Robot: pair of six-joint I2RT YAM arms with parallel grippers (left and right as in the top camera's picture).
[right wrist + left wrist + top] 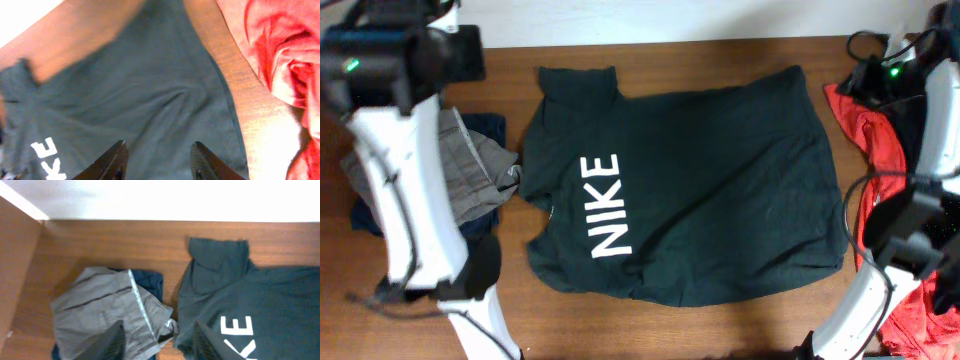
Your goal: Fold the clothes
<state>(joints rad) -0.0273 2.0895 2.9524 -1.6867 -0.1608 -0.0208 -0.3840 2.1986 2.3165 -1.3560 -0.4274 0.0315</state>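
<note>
The wooden table (720, 55) carries the whole job. The dark green T-shirt (700, 190) lies spread flat across its middle and is not yet folded. Its long axis, neck to hem, runs from side to side. The white NIKE lettering (603, 205) and both sleeves lie toward the left arm (405, 170), and the hem lies toward the right arm (880, 290). Each arm is therefore nearer to one end of the shirt.

The grey trousers (475, 165) sit crumpled on a dark blue garment (485, 125), just beside the shirt's neck end. The red top (880, 140) lies bunched beyond the hem on the right.

The left arm reaches along the table's left edge. The left gripper (160, 330) hangs where the trousers meet the shirt's edge, its fingers apart with nothing between them. The far sleeve lies ahead and slightly to its right.

The right gripper (157, 150) hovers over the hem half of the shirt, also spread and empty. The hem edge and bare wood are to its right, and the lettering is away to its left.

My judgement is that a fold along the long axis would need both grippers on one long edge
</note>
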